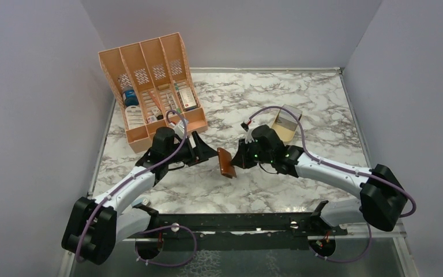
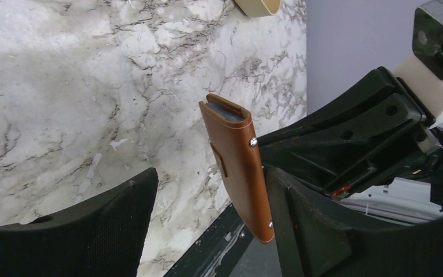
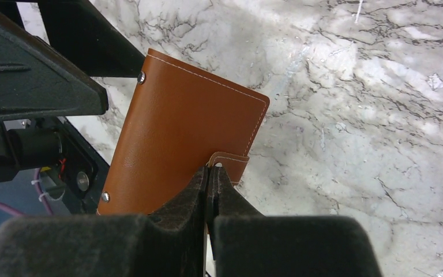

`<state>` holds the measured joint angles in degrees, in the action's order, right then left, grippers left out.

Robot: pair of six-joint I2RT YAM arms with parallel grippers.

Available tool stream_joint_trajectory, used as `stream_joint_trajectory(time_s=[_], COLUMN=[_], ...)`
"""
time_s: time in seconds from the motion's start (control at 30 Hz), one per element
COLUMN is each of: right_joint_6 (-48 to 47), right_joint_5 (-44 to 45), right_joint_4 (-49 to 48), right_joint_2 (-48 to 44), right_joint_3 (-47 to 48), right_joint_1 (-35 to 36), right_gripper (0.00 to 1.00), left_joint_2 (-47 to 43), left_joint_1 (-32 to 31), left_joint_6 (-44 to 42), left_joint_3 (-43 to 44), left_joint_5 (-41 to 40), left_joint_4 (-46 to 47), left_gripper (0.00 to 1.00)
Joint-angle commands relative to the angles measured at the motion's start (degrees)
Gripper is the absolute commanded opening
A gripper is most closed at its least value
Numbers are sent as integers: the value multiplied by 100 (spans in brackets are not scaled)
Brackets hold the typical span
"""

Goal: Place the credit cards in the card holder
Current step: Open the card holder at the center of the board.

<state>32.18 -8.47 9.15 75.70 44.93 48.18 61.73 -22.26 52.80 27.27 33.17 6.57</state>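
- The marble surface [image 1: 300, 92] carries everything we see.
- The orange organiser [image 1: 144, 55] stands at its far left corner.
- Our left claw [image 1: 206, 151] hangs near the middle with its jaws wide apart. One finger [image 2: 306, 231] lies against the holder [image 1: 226, 163] and the other stands well clear.
- Our right claw [image 1: 237, 157] faces it, closed on the holder's snap tab [image 3: 231, 164].
- The tan stand [image 1: 284, 126] sits just behind the right claw.
- The brown holder is folded shut and held on edge between both claws, with bluish sleeves [image 2: 225, 109] showing at its top end.

Brown leather card holder [image 2: 236, 167], closed, tilted on end, bluish sleeves [image 2: 226, 111] at its top edge.
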Motion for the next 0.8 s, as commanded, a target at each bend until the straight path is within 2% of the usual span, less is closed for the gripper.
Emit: stream_joint_trajectory(time_s=[0.0,0.23,0.5,0.77], right_joint_6=[113,135,137,114], right_joint_5=[-243,-208,-153,65], right_joint_4=[-335,-339,-317,-194], right_joint_2=[162,337,375,376], right_joint_3=[226,350,349,263], right_joint_1=[91,201,253,253], right_gripper=[1,1,1,1], left_joint_2=[170,366,562,544], left_joint_1=[-72,-151,-225,-231], left_joint_6=[301,255,40,-105], left_joint_3=[-100,-120,-58,-55], left_joint_5=[386,319,190,190], left_joint_4=[671,714,492,375], left_gripper=[72,70,49,6])
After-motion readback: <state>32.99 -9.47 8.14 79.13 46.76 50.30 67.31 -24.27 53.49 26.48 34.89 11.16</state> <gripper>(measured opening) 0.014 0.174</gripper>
